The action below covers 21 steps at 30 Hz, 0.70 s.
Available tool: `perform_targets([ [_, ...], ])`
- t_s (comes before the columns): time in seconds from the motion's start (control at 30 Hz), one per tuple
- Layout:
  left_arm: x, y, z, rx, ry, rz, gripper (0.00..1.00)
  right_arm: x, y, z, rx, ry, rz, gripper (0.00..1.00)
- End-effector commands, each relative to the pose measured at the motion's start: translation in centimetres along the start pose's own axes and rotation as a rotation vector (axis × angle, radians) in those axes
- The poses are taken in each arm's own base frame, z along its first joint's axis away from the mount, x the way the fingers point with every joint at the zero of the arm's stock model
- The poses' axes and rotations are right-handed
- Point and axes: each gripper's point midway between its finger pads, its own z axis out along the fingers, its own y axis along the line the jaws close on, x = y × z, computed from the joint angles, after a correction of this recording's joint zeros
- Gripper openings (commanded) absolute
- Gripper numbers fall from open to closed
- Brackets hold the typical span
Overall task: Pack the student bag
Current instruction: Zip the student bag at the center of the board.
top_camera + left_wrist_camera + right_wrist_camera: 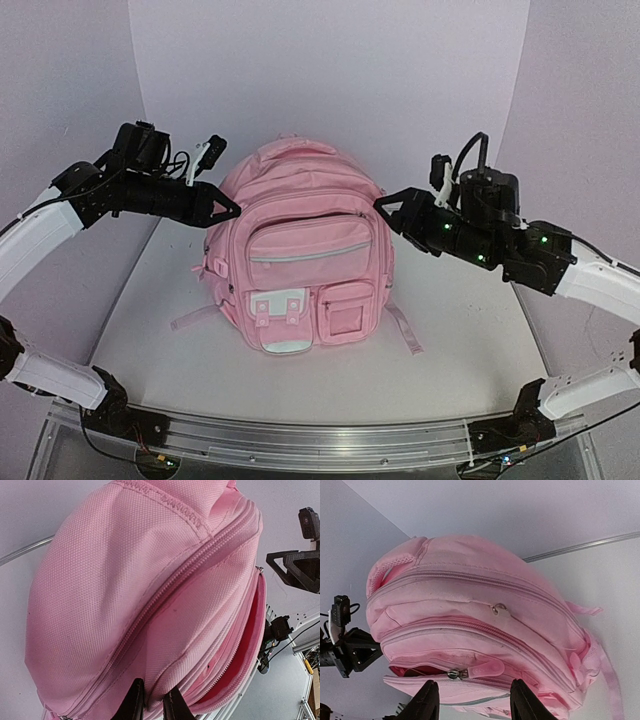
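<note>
Large light-pink fabric backpack (300, 255) stands upright mid white bench (450, 370), between both arms. Probably bracing it, the left jaws pinch its side fabric; the right jaws are spread, facing the part-open pocket's pink zipper pull (482, 670).

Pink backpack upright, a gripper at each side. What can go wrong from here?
1. The right gripper stands open near the pink zipper pull. The tab is small and floppy, so closing may catch pocket fabric instead.
2. The backpack stands upright, apparently steadied only by the left gripper pinching fabric beside a zip. Tugging the zipper could slip that pinch and tip or drag it.
</note>
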Motion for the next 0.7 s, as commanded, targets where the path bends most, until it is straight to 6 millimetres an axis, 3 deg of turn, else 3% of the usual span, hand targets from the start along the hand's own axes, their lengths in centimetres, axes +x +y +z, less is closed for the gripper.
perform_targets([
  [0.0,-0.2,-0.2,0.6,0.017,-0.008,0.004,0.14,-3.2,2.7,-1.1,-0.176,-0.118,0.264,0.47],
  [0.47,0.0,0.0,0.8,0.013,-0.002,0.016,0.14,-1.6,-0.6,1.7,-0.085,-0.1,0.35,0.42],
  [0.67,-0.1,0.0,0.8,0.013,-0.002,0.021,0.14,0.2,-1.4,2.7,-0.075,-0.054,0.379,0.42],
])
